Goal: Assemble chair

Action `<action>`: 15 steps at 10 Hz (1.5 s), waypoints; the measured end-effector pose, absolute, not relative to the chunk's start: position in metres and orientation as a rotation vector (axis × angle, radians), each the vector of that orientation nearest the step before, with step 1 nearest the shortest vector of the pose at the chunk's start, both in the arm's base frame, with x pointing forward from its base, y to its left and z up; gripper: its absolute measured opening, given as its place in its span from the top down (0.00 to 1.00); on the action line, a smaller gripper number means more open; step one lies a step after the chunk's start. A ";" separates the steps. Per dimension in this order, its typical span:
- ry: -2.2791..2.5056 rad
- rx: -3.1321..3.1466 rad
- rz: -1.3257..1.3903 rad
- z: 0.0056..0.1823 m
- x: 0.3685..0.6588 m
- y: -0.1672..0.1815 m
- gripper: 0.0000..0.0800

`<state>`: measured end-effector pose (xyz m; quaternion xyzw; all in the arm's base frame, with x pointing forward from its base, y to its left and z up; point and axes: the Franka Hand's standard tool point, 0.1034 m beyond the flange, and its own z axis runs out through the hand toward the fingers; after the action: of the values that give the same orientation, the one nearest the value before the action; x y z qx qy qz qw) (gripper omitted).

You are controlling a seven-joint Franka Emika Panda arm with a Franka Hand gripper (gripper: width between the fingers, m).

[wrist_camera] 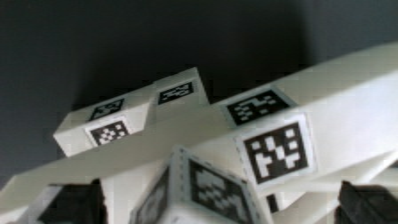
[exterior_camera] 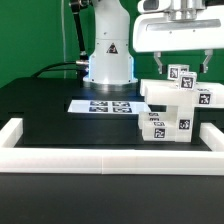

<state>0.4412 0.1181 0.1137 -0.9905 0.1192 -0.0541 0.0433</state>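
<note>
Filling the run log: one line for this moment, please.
gripper: just above chair parts, open | chair parts: clustered by border rail | marker board: flat

The black table [exterior_camera: 40,115] lies open across the exterior view's left and middle. The low white border rail [exterior_camera: 100,154] fences its near edge and both sides. The marker board [exterior_camera: 105,105] lies flat by the robot base [exterior_camera: 108,65]. On the exterior view's right, the stacked chair [exterior_camera: 178,110] pieces crowd the space beneath the gripper [exterior_camera: 178,62].
</note>
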 end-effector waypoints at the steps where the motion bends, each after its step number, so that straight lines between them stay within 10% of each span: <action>1: 0.231 -3.047 -0.171 0.114 0.441 0.118 0.19; 12: -0.887 -2.988 -0.210 0.117 0.449 0.108 0.21; 14: -0.886 -2.988 -0.209 0.117 0.449 0.108 0.65; 15: -0.834 -3.001 -0.209 0.116 0.449 0.108 0.64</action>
<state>0.4489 0.1083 0.1164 -0.9613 -0.2671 -0.0668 0.0100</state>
